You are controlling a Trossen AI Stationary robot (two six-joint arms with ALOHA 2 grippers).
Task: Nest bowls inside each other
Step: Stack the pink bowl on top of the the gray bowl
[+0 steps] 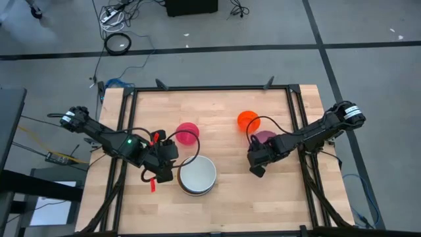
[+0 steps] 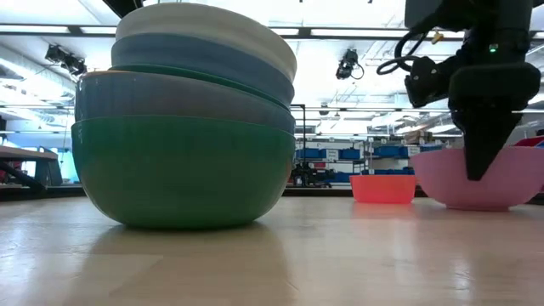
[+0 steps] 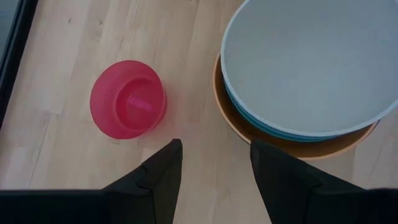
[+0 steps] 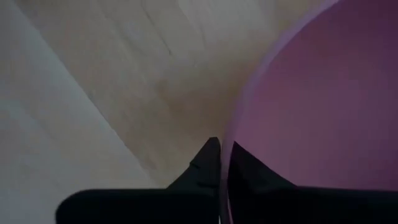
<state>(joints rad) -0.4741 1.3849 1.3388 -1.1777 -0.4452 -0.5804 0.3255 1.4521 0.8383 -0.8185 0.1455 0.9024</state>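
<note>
Two grippers | right gripper [image 4: 224, 155] pinches pink bowl [image 4: 317, 112] rim | left gripper [image 3: 214, 162] spread, empty

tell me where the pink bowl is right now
In the high view the pink bowl sits right of table centre, just below the small orange bowl, with the right gripper shut on its rim.

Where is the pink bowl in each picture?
High view: pink bowl right of centre, partly under the right gripper.
Low view: far right, behind that gripper.
Left wrist view: not in it.
Right wrist view: fills the right side, fingers shut on its rim.
Shared landmark: the right gripper.
</note>
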